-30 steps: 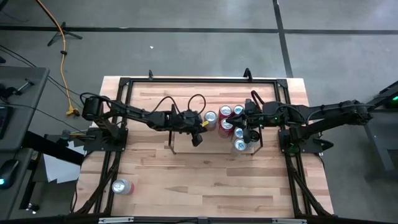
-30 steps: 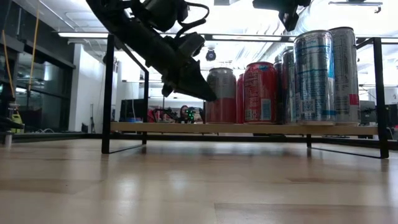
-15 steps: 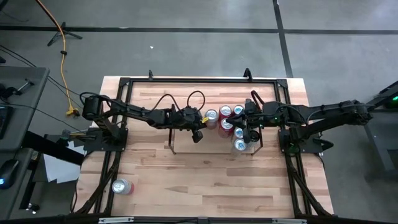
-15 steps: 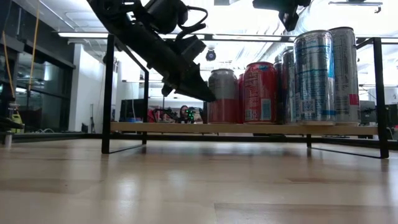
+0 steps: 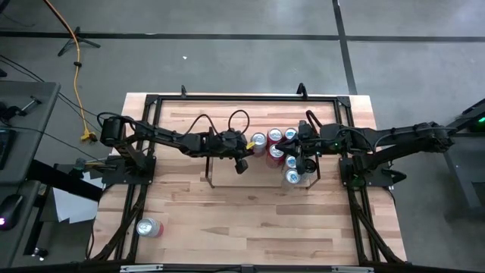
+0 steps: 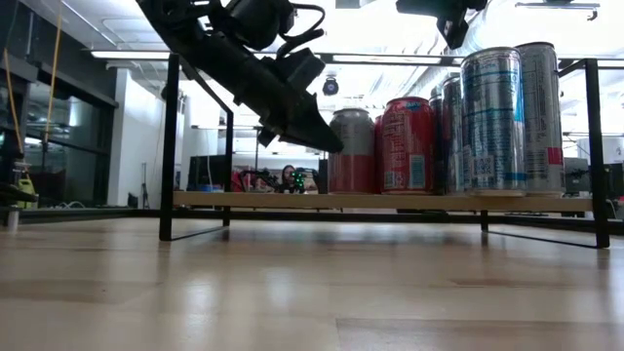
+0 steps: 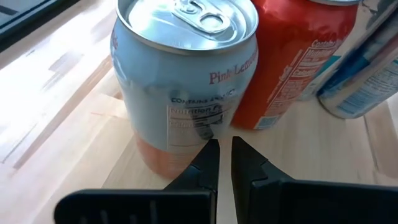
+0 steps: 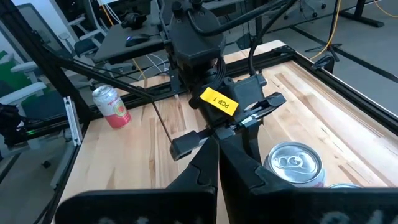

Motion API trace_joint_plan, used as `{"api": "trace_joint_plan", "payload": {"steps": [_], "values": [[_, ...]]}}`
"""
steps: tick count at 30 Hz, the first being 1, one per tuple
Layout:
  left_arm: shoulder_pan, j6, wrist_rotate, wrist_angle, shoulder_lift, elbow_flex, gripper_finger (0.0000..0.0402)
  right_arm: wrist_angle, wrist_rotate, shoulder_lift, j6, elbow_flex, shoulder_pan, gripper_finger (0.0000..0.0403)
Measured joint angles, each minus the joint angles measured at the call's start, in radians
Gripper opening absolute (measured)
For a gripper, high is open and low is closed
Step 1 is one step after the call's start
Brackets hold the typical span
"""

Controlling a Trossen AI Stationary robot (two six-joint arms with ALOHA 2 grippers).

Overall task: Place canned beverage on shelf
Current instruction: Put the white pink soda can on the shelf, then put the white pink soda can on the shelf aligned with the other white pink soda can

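Left tool point(image 7: 224, 163) beside smooth cylindrical can point(image 7: 186, 81)

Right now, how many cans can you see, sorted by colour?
Red cans: 2
Pink-and-silver cans: 2
Tall blue-and-silver cans: 3
Total: 7

The right gripper point(image 8: 217, 151) had its two dark fingers pressed together above a silver can top point(image 8: 293, 161). Just beyond them, the left gripper point(image 8: 219, 127) with a yellow label pointed toward the camera. A pink-and-red can point(image 8: 111, 106) stood well apart on the pale wooden table point(image 8: 323, 106), beside a black rail.
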Motion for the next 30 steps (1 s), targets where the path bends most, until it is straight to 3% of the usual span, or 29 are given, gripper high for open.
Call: {"api": "trace_joint_plan", "payload": {"steps": [7, 12, 21, 30], "values": [[0.0, 0.016, -0.001, -0.003, 0.0, 0.0, 0.0, 0.0, 0.0, 0.0, 0.0, 0.0, 0.0, 0.0], [0.013, 0.01, 0.121, -0.059, -0.071, 0.0, 0.0, 0.003, 0.0, 0.0, 0.0, 0.0, 0.0, 0.0], [0.043, 0.012, 0.145, -0.151, -0.449, 0.001, 0.0, 0.199, 0.02, 0.0, 0.0, 0.0, 0.0, 0.0], [-0.024, 0.032, 0.152, -0.146, -0.79, 0.001, 0.0, 0.398, 0.035, 0.0, -0.107, 0.0, 0.0, 0.0]]}}
